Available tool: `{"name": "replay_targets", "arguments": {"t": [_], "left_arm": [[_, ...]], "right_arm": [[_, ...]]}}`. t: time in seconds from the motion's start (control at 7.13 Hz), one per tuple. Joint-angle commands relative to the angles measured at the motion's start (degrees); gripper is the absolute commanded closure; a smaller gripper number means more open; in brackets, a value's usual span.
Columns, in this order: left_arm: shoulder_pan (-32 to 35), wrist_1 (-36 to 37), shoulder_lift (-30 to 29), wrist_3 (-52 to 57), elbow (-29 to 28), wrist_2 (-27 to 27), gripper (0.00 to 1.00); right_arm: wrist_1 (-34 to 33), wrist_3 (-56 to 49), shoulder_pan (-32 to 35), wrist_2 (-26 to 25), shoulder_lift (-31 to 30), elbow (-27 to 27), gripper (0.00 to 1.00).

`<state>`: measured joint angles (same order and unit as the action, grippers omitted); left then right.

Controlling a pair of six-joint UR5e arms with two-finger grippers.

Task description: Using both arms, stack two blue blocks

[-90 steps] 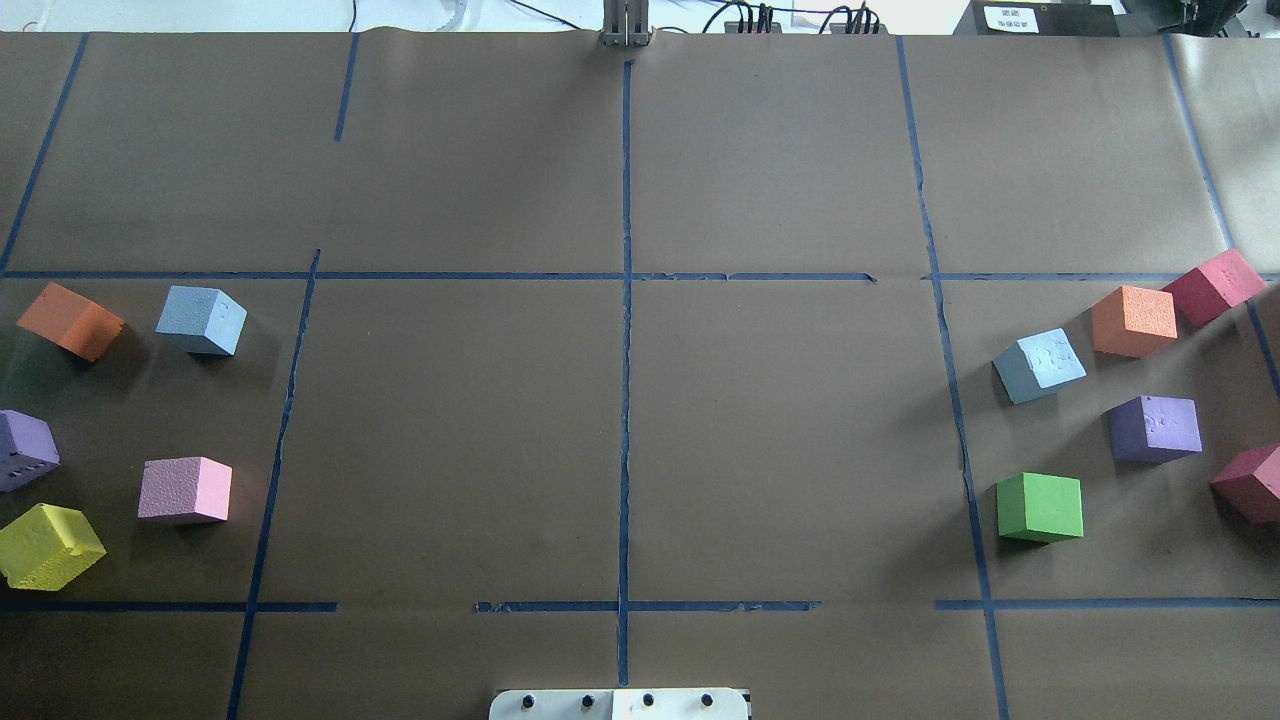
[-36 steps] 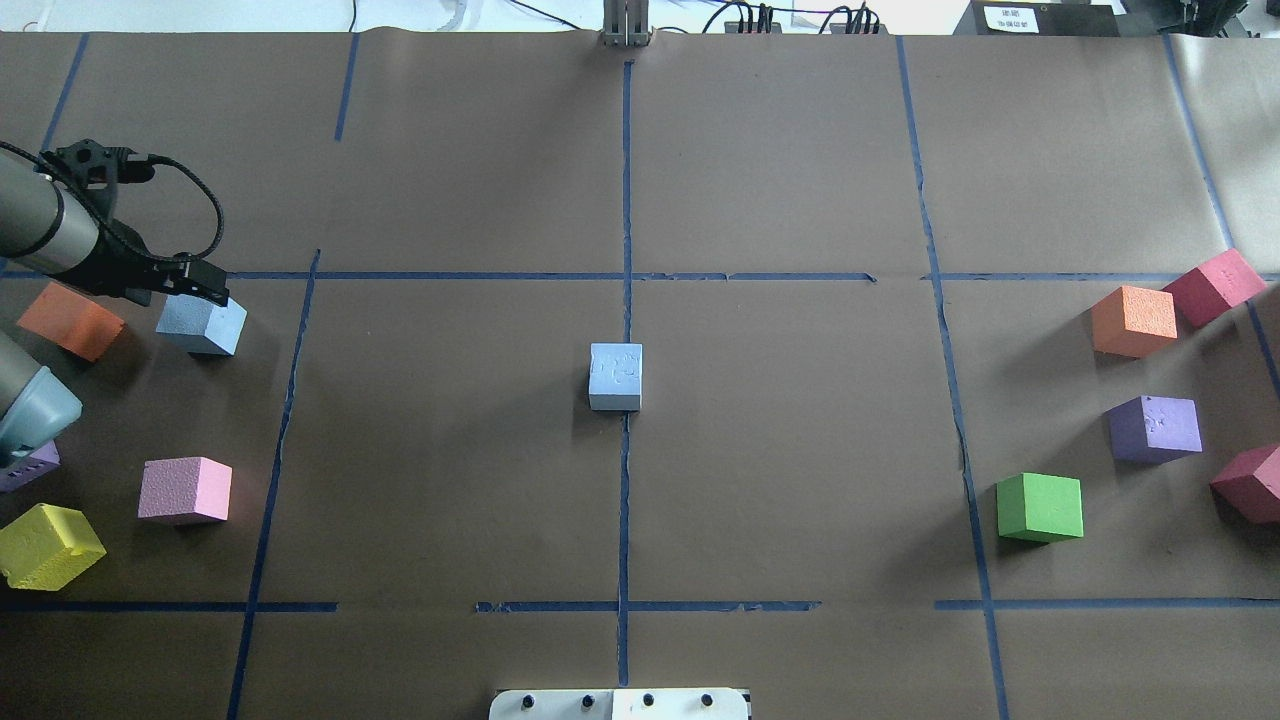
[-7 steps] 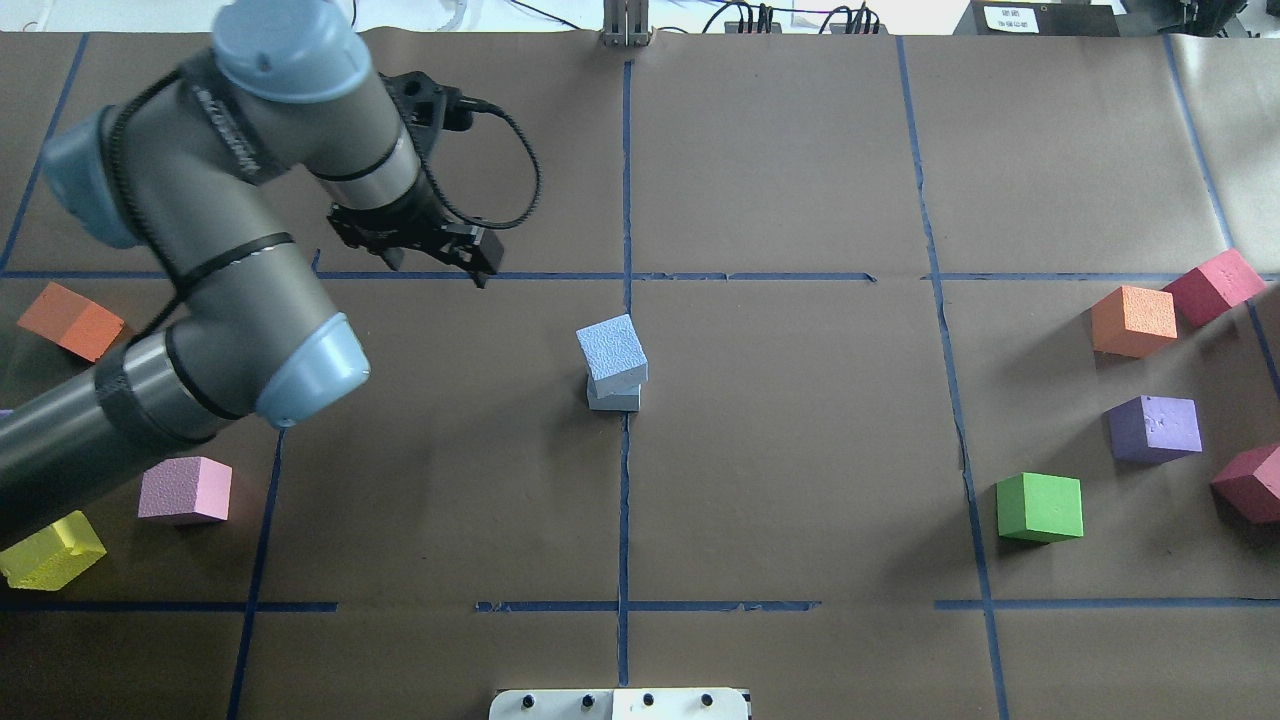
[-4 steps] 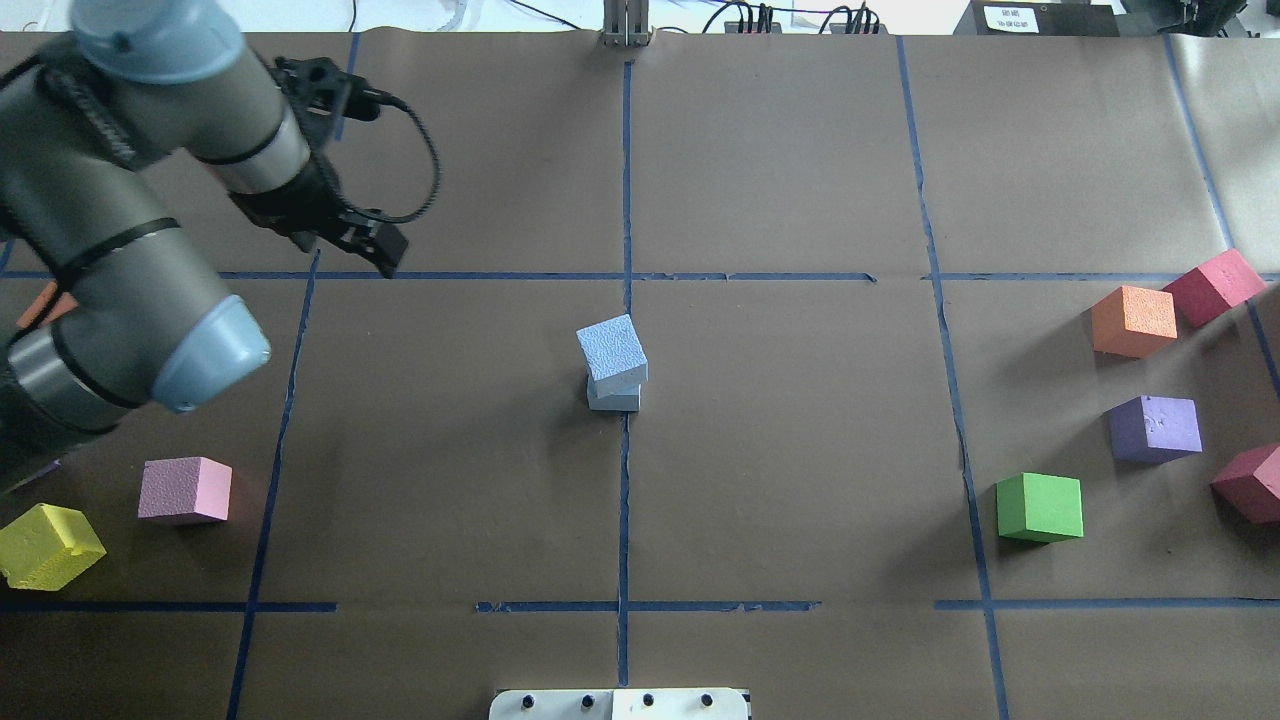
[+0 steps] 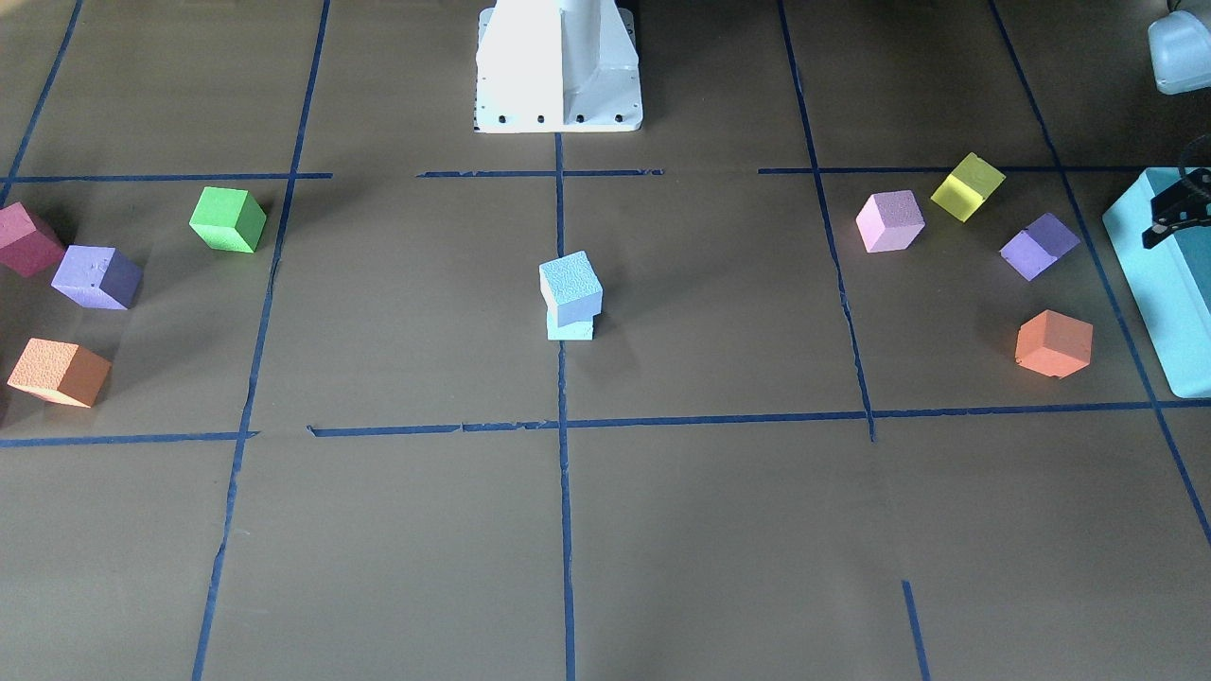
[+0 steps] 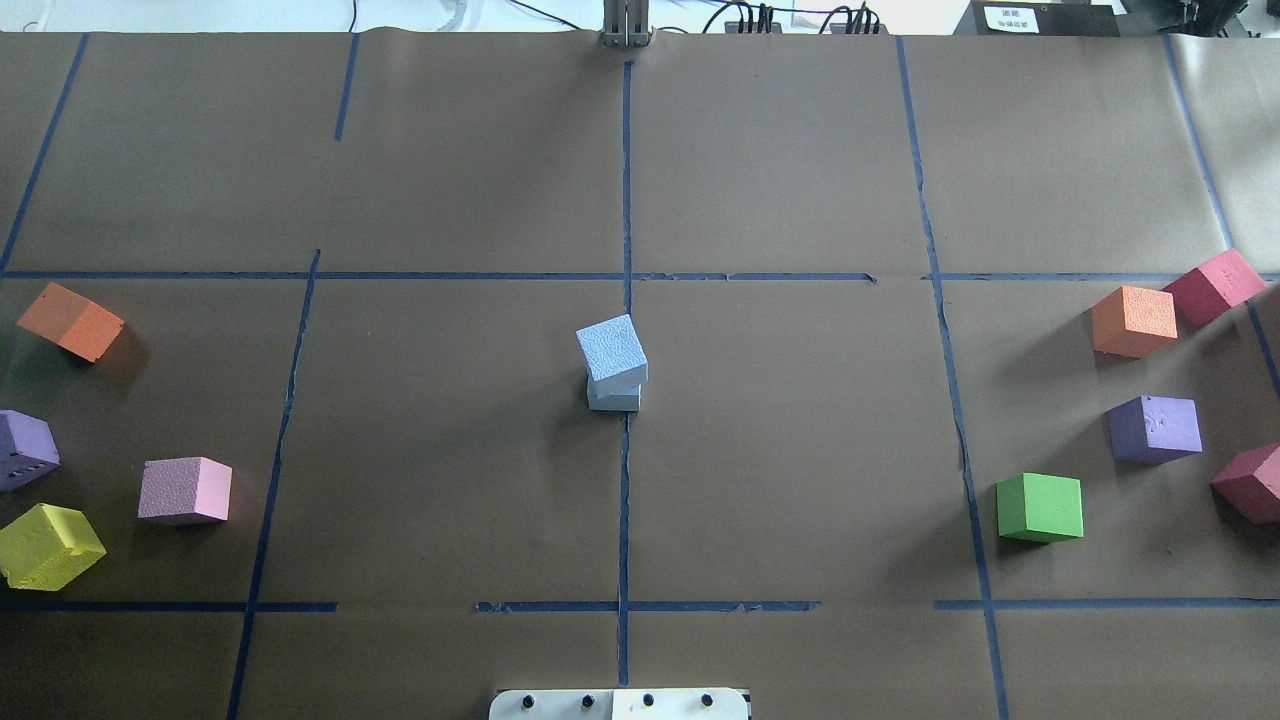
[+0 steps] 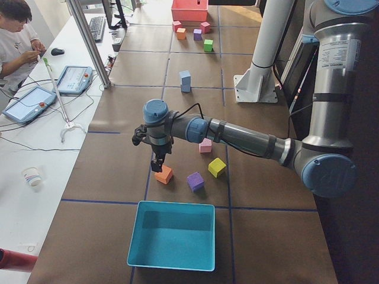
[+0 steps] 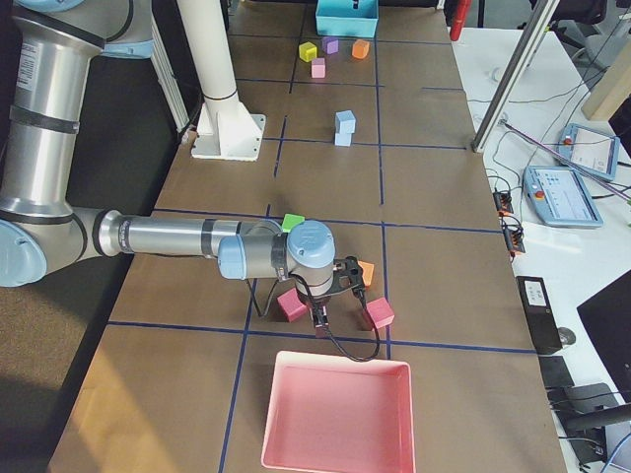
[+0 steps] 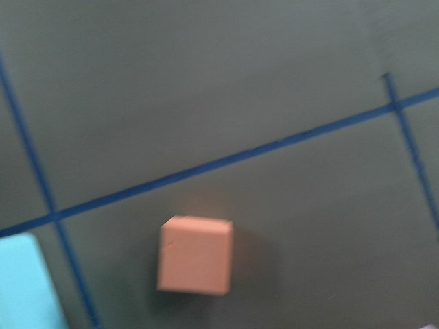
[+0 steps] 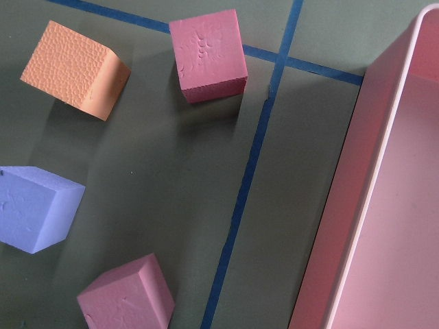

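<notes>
Now the blue tower stands

The top blue block (image 6: 611,349) sits on the bottom blue block (image 6: 613,399), turned a bit, in the middle of the counter (image 6: 800,450). Stacking looks done. The left tool (image 7: 156,165) and the right tool (image 8: 317,321) hang far off. I cannot tell if they are spread or pressed together.

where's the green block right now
In the overhead view the green block sits on the robot's right side, just right of a blue tape line, with the purple cube its nearest neighbour.
</notes>
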<state>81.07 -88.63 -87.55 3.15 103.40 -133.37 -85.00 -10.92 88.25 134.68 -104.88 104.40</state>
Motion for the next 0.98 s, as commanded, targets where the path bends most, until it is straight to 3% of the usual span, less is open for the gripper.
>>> {"name": "replay_targets", "arguments": {"t": [0.0, 0.84], "left_arm": [[2.59, -0.23, 5.20, 1.33, -2.57, 0.74, 0.00], [6.47, 0.47, 7.84, 0.89, -4.61, 1.18, 0.00]], "right_arm": [[0.09, -0.07, -0.01, 0.06, 0.03, -0.08, 0.00], [0.09, -0.07, -0.36, 0.06, 0.03, -0.16, 0.00]]}}
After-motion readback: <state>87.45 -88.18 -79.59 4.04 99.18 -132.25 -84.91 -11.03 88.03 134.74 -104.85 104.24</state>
